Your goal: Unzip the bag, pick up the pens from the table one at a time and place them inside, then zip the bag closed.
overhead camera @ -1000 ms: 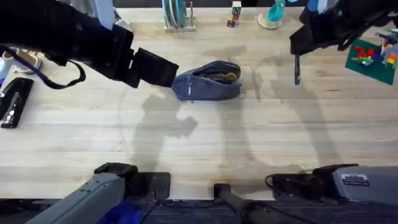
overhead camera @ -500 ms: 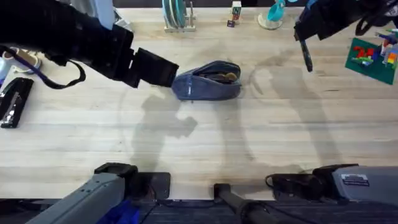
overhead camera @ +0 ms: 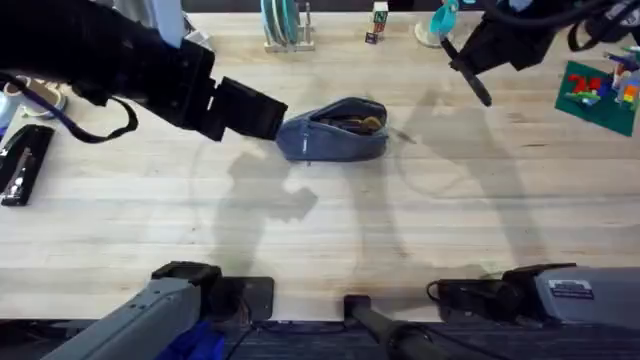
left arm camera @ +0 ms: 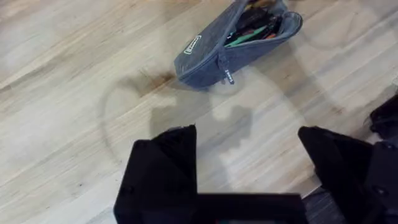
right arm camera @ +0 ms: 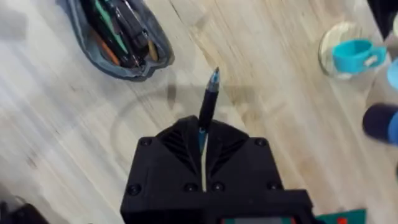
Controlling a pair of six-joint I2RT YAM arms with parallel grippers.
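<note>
Overhead, the bag (overhead camera: 333, 129) lay unzipped mid-counter (overhead camera: 320, 230), the left tool (overhead camera: 262, 112) just beside its end. In the left wrist view that tool's fingers (left arm camera: 163, 165) stood spread apart. In the right wrist view the right tool (right arm camera: 203, 149) clamped a pen (right arm camera: 208, 102) above the counter.

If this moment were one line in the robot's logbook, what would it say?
bag: unzipped, pens inside | right gripper: shut on pen, above table | left gripper: open, beside bag | step: placing pen

bag (left arm camera: 214, 50): matt blue-grey cloth, small metal zip pull. table (overhead camera: 330, 230): pale, smooth wood planks. pen (right arm camera: 208, 102): dark glossy plastic.
</note>
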